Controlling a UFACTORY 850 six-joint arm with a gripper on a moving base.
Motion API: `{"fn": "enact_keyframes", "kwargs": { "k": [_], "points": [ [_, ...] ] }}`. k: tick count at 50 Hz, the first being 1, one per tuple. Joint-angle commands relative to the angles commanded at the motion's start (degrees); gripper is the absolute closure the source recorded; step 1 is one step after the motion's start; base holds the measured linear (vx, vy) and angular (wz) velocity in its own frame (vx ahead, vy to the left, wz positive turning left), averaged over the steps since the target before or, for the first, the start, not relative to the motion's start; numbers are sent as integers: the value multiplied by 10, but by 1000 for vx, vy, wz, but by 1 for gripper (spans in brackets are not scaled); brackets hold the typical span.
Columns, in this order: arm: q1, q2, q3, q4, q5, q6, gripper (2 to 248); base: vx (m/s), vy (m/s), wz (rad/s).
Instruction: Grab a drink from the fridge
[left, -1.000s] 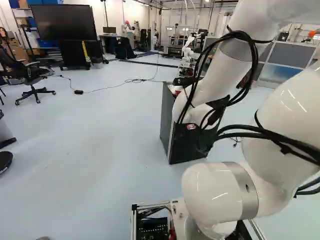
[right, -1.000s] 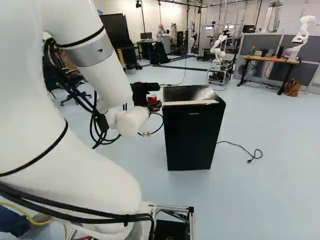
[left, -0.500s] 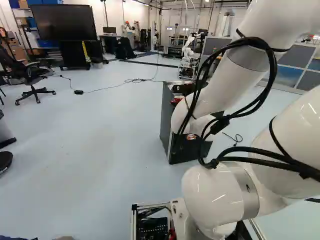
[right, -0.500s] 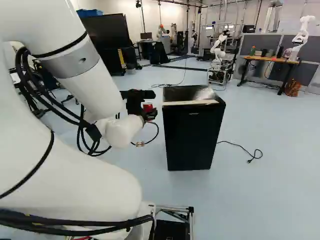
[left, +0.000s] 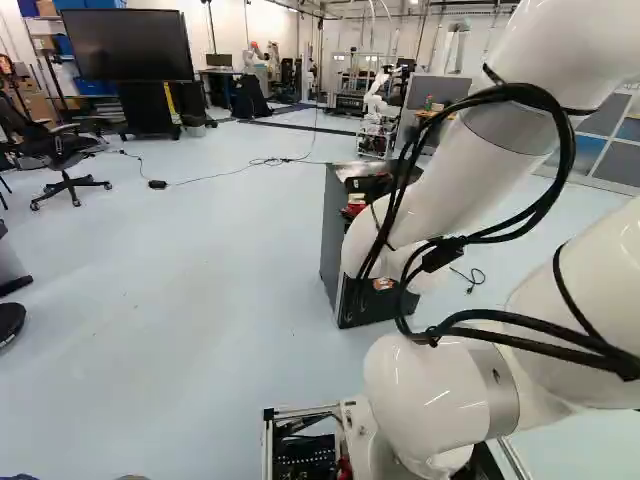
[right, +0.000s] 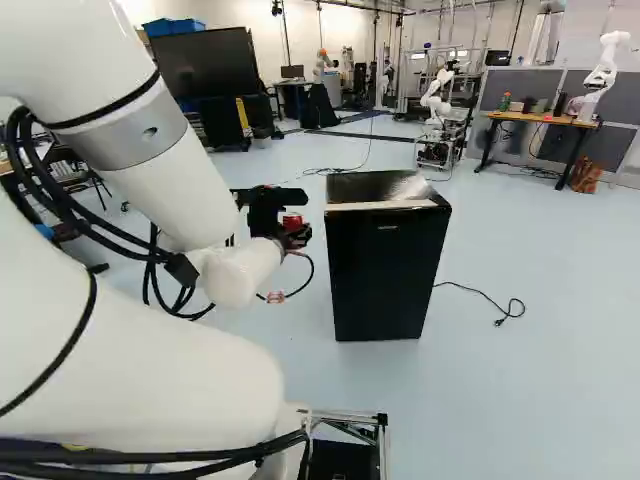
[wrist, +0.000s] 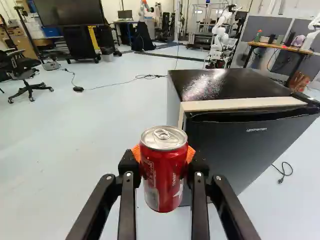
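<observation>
Between orange pads: can, long axis upright, tab up; smooth metal cylinder
Gripper: pinching can
Fridge: glossy box

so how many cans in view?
1: red can, held by the gripper, near the fridge. Any inside are hidden; items on the far desk are too small to tell.

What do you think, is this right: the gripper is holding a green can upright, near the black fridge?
Not quite: the can is red, not green, as the wrist view shows. The rest is right: the gripper is holding it upright, near the black fridge.
</observation>
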Motion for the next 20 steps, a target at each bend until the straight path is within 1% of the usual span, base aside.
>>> {"fn": "enact_keyframes", "kwargs": {
  "k": [20],
  "points": [
    [0, 0, 0, 0, 0, 0, 151, 0, 0, 0]
  ]
}}
